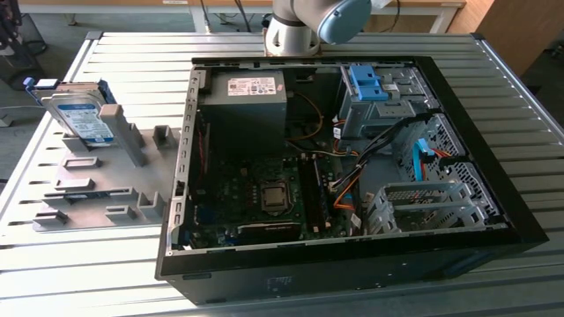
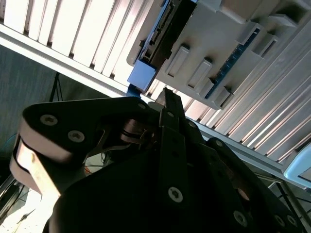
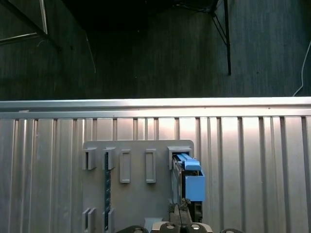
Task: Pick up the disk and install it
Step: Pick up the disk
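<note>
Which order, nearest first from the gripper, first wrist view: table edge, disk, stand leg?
1. Disk, in the fixture slot by the gripper.
2. Table edge, beyond the fixture.
3. Stand leg, out past the table.

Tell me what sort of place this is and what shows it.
Probably a robotics lab bench for computer assembly: an opened desktop computer case lies on a slatted metal table, a grey fixture plate beside it holds the disk on edge, and a robot arm stands behind.
</note>
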Motion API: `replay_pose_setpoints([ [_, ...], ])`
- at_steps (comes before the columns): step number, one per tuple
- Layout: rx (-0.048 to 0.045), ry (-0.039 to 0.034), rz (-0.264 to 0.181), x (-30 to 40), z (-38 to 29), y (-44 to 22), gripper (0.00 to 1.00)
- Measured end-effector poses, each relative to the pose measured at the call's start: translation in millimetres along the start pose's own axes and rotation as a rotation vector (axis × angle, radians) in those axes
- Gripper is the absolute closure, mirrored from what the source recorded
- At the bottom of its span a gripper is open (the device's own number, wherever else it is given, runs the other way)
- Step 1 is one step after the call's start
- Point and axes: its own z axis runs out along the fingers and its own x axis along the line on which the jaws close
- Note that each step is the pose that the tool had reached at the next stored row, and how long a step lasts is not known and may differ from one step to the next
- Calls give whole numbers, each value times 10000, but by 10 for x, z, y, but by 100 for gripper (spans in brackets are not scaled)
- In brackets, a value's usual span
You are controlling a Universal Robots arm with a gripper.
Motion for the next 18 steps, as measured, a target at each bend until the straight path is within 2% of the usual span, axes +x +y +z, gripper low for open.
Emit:
replay_pose_setpoints([
  [2,34,-2,-1,0,0,0,89],
  [16,40,-1,-1,0,1,1,89],
  [17,40,-1,-1,0,1,1,77],
  [18,40,-2,-1,0,1,1,77],
])
